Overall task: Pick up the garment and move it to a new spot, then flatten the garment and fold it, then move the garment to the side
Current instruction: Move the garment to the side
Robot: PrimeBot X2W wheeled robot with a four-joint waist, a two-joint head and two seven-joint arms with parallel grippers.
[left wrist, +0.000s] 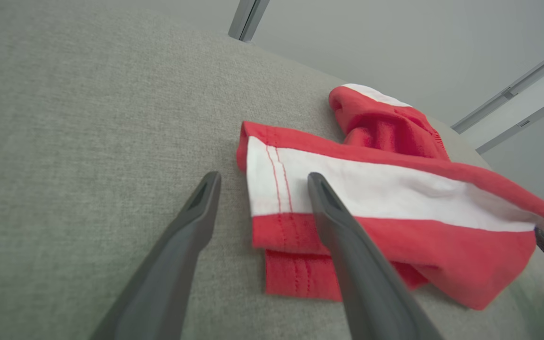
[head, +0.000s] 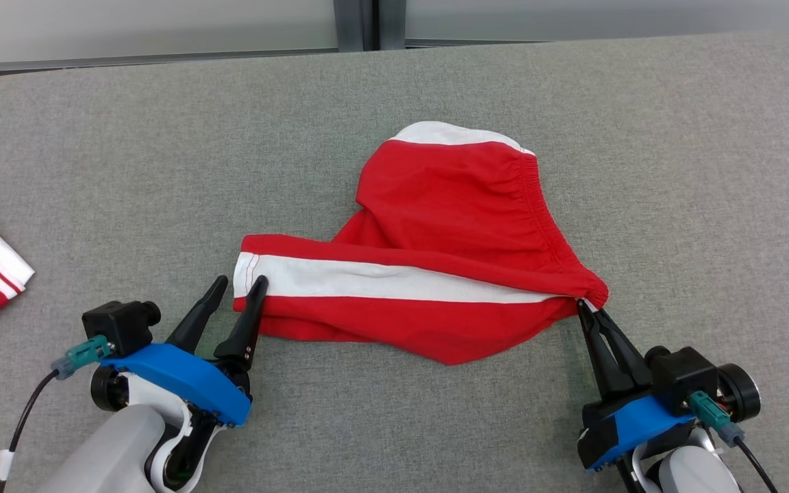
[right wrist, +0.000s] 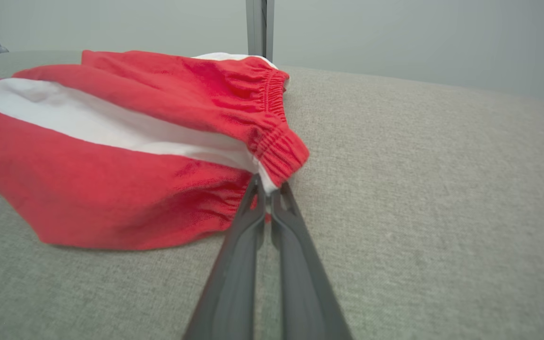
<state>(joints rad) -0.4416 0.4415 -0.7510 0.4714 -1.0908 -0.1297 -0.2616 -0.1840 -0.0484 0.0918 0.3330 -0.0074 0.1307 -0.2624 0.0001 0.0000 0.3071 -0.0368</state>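
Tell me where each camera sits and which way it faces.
Head view: high on the robot, looking down at the red shorts on the gray surface; left gripper open, right gripper shut on the waistband corner.
Left wrist view: low by the leg hem, looking along its open fingers.
Right wrist view: low at the waistband, looking along its shut fingers.
Shared: both wrist views show the white stripe.

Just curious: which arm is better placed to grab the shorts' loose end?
Left: the left gripper stands open at the hem of the shorts; the right gripper is shut on the waistband.
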